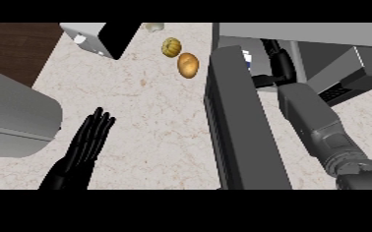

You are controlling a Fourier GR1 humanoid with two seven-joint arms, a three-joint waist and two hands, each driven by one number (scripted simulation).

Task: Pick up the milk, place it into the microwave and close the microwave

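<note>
The right forearm [320, 123] is seen reaching past the open microwave door [243, 128] into the microwave [305, 39]; its hand [280, 61] is largely hidden — whether the fingers are clenched cannot be told; a white-and-blue sliver there may be the milk [247, 59]. The left hand [87, 142] is held flat, fingers straight, above the counter [145, 108]; two yellowish foods [181, 56] lie nearby.

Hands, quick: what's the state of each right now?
Left hand: open, fingers straight, holding nothing, over the counter.
Right hand: reaches into the microwave past its door; cannot be told.
</note>
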